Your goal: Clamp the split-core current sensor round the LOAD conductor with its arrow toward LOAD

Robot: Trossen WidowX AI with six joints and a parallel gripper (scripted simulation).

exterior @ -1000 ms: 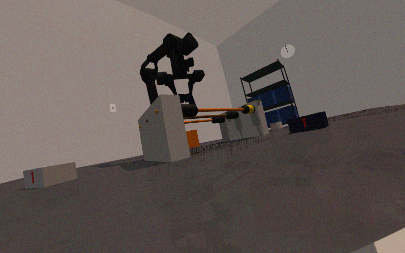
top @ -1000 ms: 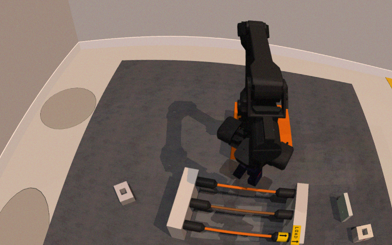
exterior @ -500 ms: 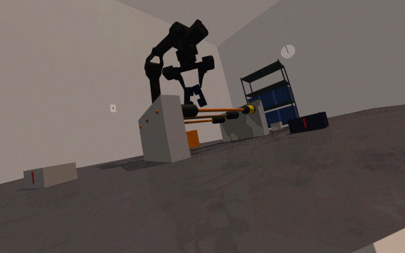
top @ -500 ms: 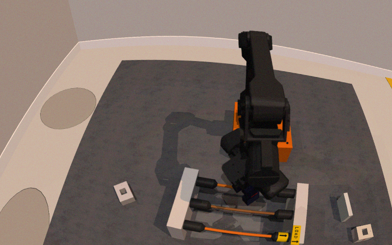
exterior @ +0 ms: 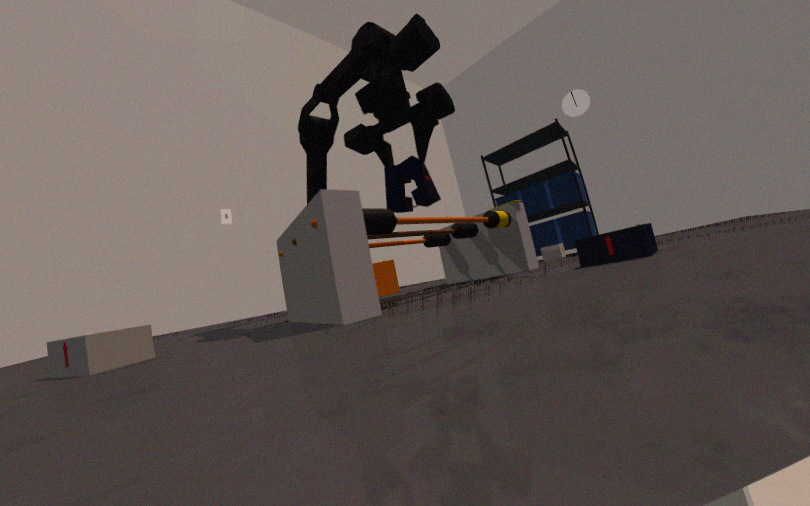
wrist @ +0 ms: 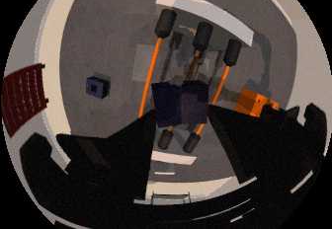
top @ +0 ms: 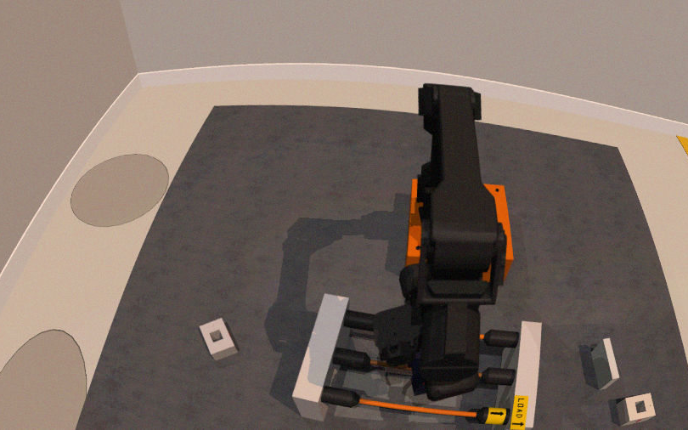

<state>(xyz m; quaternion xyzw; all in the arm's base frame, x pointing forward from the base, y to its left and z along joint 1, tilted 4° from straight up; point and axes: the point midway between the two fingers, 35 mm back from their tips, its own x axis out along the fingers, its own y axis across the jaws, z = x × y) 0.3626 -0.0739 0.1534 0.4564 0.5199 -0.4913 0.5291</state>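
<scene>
My gripper (exterior: 409,170) (wrist: 181,112) is shut on the dark blue split-core sensor (exterior: 409,181) (wrist: 180,104) (top: 416,378) and holds it in the air just above the rack of three orange conductors. The sensor's jaws hang open downward, and a red mark shows on its side. The LOAD conductor (top: 416,408) (exterior: 439,220) (wrist: 150,80) is the front one, farthest from the arm's base, with a yellow arrow band (top: 496,412) (exterior: 497,218) and a yellow LOAD label (top: 520,411) at its right end. In the top view the arm hides most of the sensor.
The conductors span two white end blocks (top: 318,352) (top: 529,363) (exterior: 326,257). The orange arm base (top: 499,213) is behind the rack. Small white blocks (top: 218,337) (top: 636,408), a grey block (top: 600,363) and a dark blue block with a red arrow (exterior: 615,243) (wrist: 98,85) lie around.
</scene>
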